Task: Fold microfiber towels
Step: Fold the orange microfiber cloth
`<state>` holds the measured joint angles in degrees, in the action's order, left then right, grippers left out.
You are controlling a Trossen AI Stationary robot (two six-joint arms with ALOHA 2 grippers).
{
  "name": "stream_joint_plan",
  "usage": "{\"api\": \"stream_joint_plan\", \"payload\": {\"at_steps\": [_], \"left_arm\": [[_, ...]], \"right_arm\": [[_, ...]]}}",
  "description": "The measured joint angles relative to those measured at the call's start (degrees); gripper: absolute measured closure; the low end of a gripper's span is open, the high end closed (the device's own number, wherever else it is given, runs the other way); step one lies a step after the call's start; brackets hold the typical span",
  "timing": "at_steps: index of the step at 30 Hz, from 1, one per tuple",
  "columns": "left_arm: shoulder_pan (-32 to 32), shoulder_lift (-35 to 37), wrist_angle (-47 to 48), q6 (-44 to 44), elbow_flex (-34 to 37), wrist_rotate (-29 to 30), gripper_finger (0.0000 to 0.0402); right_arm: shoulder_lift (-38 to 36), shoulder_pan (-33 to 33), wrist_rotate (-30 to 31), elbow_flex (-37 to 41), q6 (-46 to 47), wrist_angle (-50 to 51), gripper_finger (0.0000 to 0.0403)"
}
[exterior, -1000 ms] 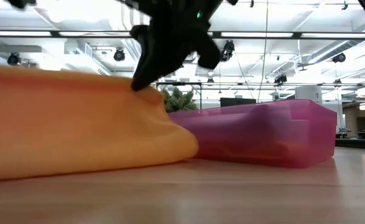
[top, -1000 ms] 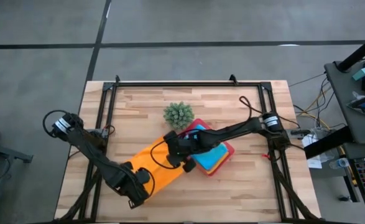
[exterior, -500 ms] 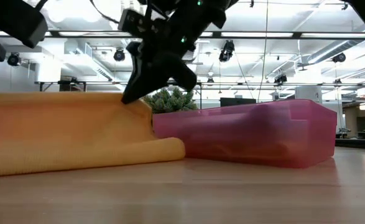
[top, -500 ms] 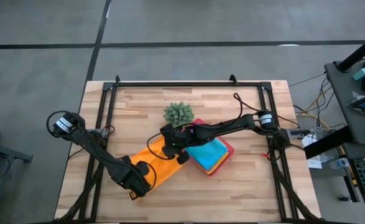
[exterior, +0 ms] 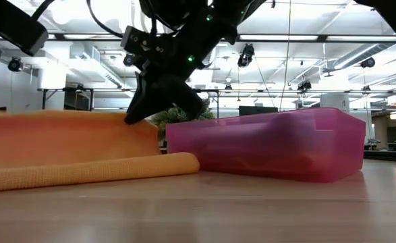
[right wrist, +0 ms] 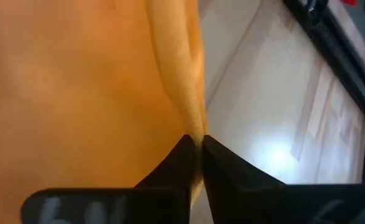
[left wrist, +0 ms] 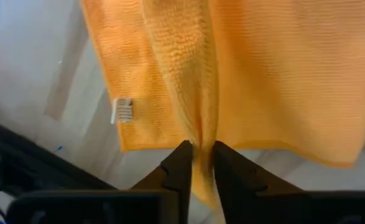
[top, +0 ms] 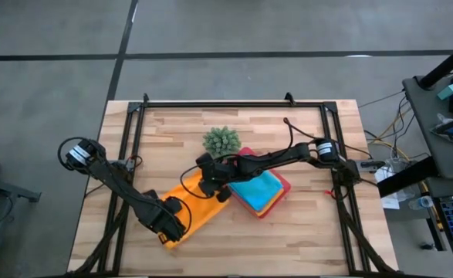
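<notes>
wooden table [top: 303,131]: both grippers pinch orange towel [top: 191,205], left gripper [top: 167,229] at 7 o'clock, right gripper [top: 208,183] probably at 1. soft, limp; hold by edges.

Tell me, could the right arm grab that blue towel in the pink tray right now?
Probably not yet: the right gripper is shut on the orange towel. The blue towel lies uncovered beside it, so letting go would free the way.

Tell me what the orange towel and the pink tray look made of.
Orange towel: soft knitted microfibre, matte; fine looped ribs show and it drapes in folds, pinched by both tools. Pink tray: probably rigid translucent plastic, slightly glossy; light passes through its straight walls.
</notes>
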<state>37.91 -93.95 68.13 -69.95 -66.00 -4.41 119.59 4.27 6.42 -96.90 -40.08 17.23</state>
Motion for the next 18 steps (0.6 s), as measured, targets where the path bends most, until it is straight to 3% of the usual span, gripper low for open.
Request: {"api": "stream_joint_plan", "payload": {"at_steps": [5,10,18], "left_arm": [[-0.1,0.0,0.8,-0.2,0.0,0.3,0.0312],[-0.2,0.0,7.4,-3.4,0.0,0.6,0.0277],[-0.2,0.0,2.4,1.0,0.0,1.7,0.0268]], "right_arm": [[0.0,-0.7,-0.2,0.0,1.1,-1.5,0.0344],[0.0,-1.0,0.3,0.0,1.1,-1.7,0.0305],[-1.3,-0.8,-0.4,0.0,3.6,-0.3,0.0283]]}}
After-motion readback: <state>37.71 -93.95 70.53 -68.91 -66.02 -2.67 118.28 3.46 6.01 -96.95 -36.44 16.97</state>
